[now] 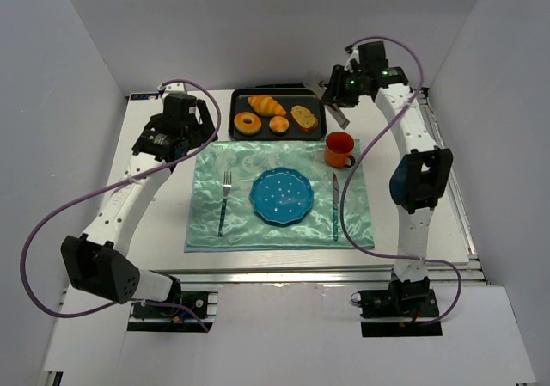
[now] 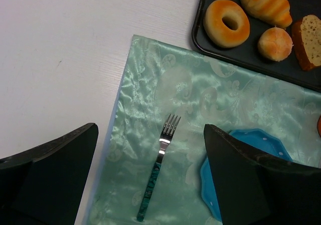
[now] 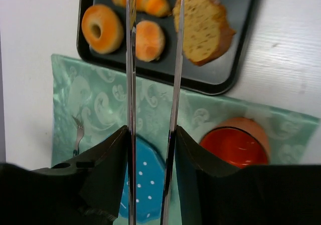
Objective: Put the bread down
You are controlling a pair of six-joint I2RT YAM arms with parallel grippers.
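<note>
A dark tray point(image 1: 236, 111) at the back holds a croissant point(image 1: 266, 105), a ring doughnut point(image 1: 247, 133), a round bun point(image 1: 278, 125) and a bread slice point(image 1: 303, 117). A blue plate point(image 1: 281, 196) lies on the green mat. My right gripper point(image 1: 339, 89) hovers at the tray's right end, shut on metal tongs point(image 3: 131, 59); the tong blades point over the bun point(image 3: 149, 39) and slice point(image 3: 203, 27) and stand apart with nothing between them. My left gripper point(image 2: 150, 130) is open and empty above the mat's back left corner, behind the fork point(image 2: 160, 160).
An orange mug point(image 1: 339, 149) stands on the mat's back right corner, close below the tongs. A knife point(image 1: 335, 205) lies right of the plate and a fork point(image 1: 225, 201) left of it. White walls enclose the table.
</note>
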